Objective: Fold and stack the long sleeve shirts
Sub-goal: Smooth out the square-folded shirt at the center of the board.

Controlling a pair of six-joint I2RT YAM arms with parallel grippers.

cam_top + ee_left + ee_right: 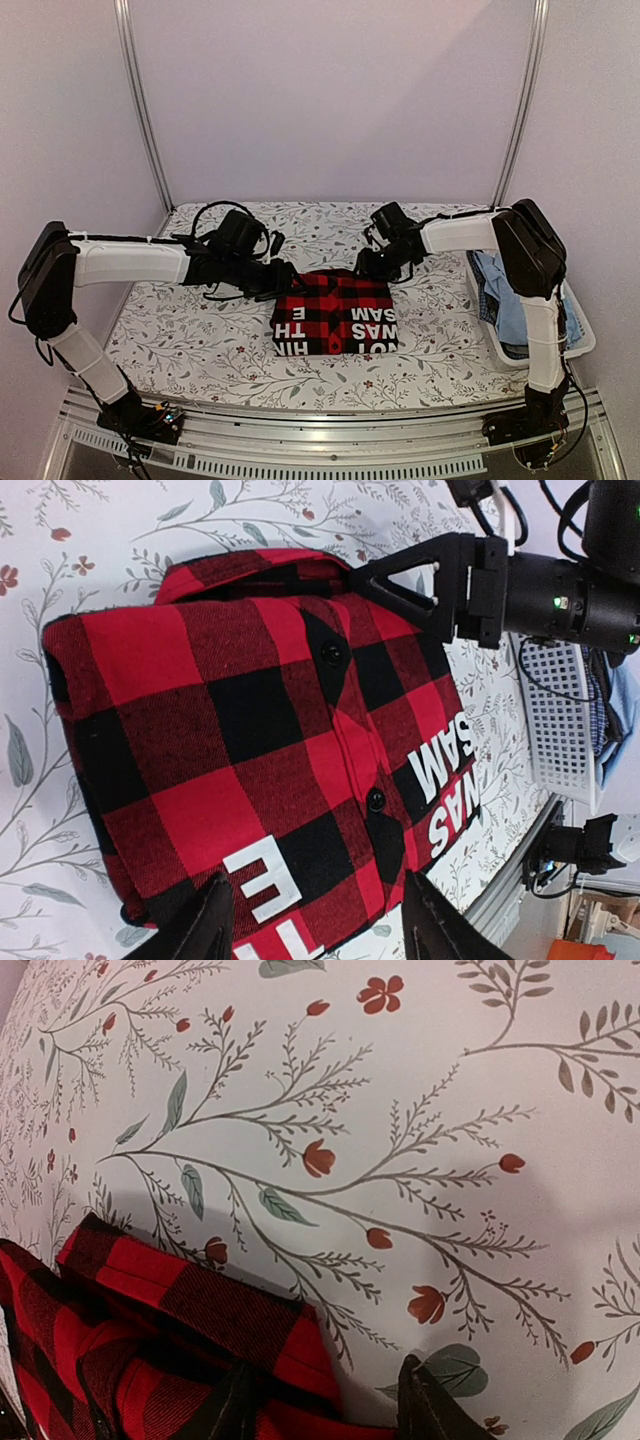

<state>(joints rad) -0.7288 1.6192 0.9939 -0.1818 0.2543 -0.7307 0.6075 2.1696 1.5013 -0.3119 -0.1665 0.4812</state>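
Top external: basket [585,338] holds blue cloth [510,300]; left pincer [322,925] and right pincer [328,1405] gape, empty.

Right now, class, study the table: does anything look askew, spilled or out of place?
Nothing is spilled or damaged. The folded shirt lies fairly square, though a flap of cloth sticks out past its far edge. The blue clothes in the basket on the right are heaped loosely, unfolded.
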